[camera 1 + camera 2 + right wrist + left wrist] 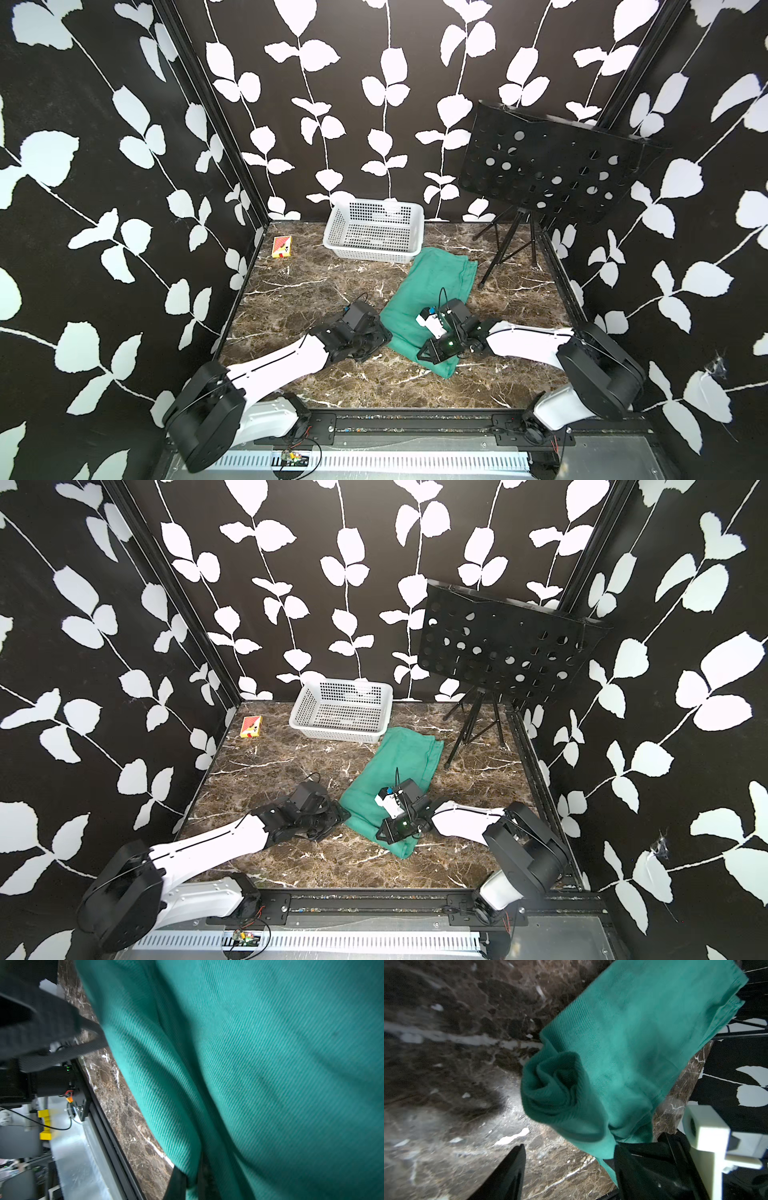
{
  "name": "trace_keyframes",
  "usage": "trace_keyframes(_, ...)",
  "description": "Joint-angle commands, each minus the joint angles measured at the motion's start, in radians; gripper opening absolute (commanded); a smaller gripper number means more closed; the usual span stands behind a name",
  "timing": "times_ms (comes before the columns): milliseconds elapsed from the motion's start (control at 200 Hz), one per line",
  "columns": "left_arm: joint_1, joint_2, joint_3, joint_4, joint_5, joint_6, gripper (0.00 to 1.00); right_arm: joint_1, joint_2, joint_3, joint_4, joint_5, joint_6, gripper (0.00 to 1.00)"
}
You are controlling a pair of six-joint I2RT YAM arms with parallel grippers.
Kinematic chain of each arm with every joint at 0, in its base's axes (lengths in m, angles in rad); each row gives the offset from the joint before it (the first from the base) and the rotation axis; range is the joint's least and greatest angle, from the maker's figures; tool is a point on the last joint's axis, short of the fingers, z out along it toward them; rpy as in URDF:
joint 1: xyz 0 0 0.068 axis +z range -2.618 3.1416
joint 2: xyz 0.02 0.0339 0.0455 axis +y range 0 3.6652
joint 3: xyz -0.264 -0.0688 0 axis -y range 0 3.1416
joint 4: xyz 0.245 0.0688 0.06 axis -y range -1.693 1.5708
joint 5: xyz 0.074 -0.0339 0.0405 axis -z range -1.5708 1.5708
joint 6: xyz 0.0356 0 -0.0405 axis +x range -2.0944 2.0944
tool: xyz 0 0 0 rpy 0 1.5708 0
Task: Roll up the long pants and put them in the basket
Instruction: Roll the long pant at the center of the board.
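The long pants (436, 282) (401, 758) lie as a folded teal-green strip on the marble table, running from the basket toward the front. In the left wrist view their near end (556, 1088) is curled into a loose roll. My left gripper (571, 1169) (384, 334) sits at the roll's left end, open, with only marble between its fingers (512, 1167); cloth drapes against the other finger. My right gripper (190, 1184) (430, 353) rests on the near end, shut on a fold of the pants (270, 1064).
A white plastic basket (365, 248) (332, 732) stands at the back, touching the pants' far end. A red-and-yellow card box (281, 246) lies back left. A black perforated music stand (552, 166) on tripod legs (505, 253) occupies the back right. Patterned walls enclose three sides.
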Motion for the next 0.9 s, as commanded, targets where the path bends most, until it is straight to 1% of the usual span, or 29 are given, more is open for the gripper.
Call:
trace_keyframes(0, 0.005, 0.042, 0.01, 0.06, 0.039, 0.012, 0.67, -0.035, 0.012, 0.038, -0.04, -0.079, 0.031, 0.0)
trace_keyframes(115, 0.004, 0.081, 0.003, 0.106, 0.015, -0.023, 0.67, -0.071, 0.022, 0.042, -0.042, -0.098, 0.057, 0.0)
trace_keyframes(220, 0.005, 0.144, 0.023, 0.122, -0.016, -0.051, 0.63, -0.096, 0.023, 0.038, -0.037, -0.106, 0.083, 0.0)
trace_keyframes(385, 0.008, 0.27, 0.08, 0.16, -0.026, -0.093, 0.59, -0.111, 0.024, 0.043, -0.051, -0.095, 0.095, 0.0)
trace_keyframes(460, 0.011, 0.327, 0.128, 0.11, -0.014, -0.096, 0.51, -0.112, 0.008, 0.047, -0.069, -0.071, 0.093, 0.11)
trace_keyframes(495, 0.01, 0.35, 0.152, 0.07, -0.012, -0.103, 0.46, -0.112, -0.012, 0.049, -0.082, -0.046, 0.084, 0.21)
trace_keyframes(500, 0.011, 0.354, 0.155, 0.064, -0.013, -0.104, 0.45, -0.112, -0.012, 0.049, -0.082, -0.046, 0.084, 0.21)
trace_keyframes(515, 0.011, 0.363, 0.164, 0.045, -0.011, -0.109, 0.42, -0.112, -0.027, 0.05, -0.09, -0.025, 0.078, 0.25)
trace_keyframes(560, 0.012, 0.391, 0.191, -0.012, -0.005, -0.121, 0.36, -0.109, -0.069, 0.045, -0.1, 0.023, 0.064, 0.32)
trace_keyframes(610, 0.013, 0.417, 0.22, -0.056, 0.009, -0.118, 0.34, -0.095, -0.141, 0.028, -0.106, 0.116, 0.026, 0.4)
trace_keyframes(685, 0.014, 0.439, 0.256, -0.111, 0.015, -0.099, 0.34, -0.036, -0.264, -0.016, -0.091, 0.27, -0.069, 0.44)
trace_keyframes(725, 0.014, 0.441, 0.27, -0.137, 0.012, -0.094, 0.34, 0.009, -0.337, -0.061, -0.06, 0.378, -0.123, 0.5)
trace_keyframes(765, 0.016, 0.442, 0.278, -0.153, 0.009, -0.087, 0.34, 0.054, -0.391, -0.095, -0.036, 0.463, -0.169, 0.52)
trace_keyframes(830, 0.02, 0.442, 0.287, -0.174, 0.008, -0.084, 0.34, 0.134, -0.442, -0.123, -0.023, 0.589, -0.248, 0.53)
trace_keyframes(895, 0.025, 0.445, 0.295, -0.187, 0.017, -0.081, 0.33, 0.224, -0.45, -0.129, -0.022, 0.709, -0.327, 0.55)
